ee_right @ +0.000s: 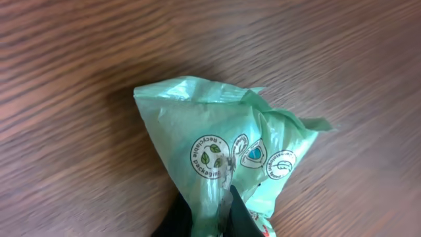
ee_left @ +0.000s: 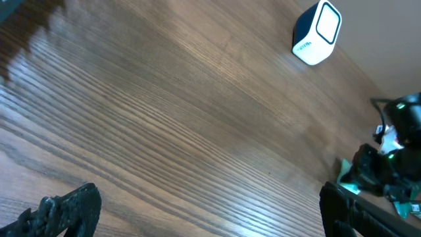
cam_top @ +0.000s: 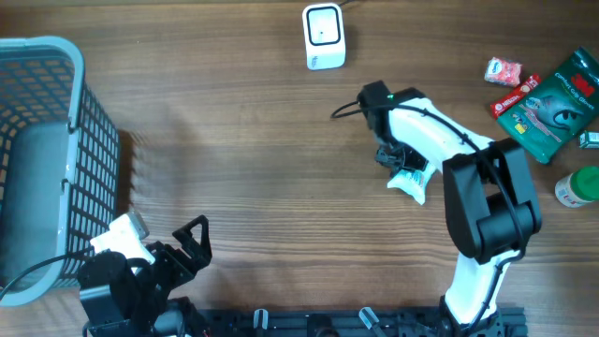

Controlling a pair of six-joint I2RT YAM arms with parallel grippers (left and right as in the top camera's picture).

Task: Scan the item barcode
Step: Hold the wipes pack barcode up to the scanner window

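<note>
Right gripper [ee_right: 220, 210] clamped on far edge of green packet [ee_right: 217, 131].

One white scanner [cam_top: 324, 37]. One grey basket [cam_top: 37, 159], far left of the scanner. One green packet [cam_top: 409, 180], below-right of the scanner. Far right of the scanner: one green pouch [cam_top: 560, 103], one red packet [cam_top: 511, 97], one red-and-white packet [cam_top: 504, 70], one green-capped bottle [cam_top: 578, 187], and possibly one small item [cam_top: 591, 140], cut off by the edge. Two arms: left arm [cam_top: 131, 276], right arm [cam_top: 487, 201].
</note>
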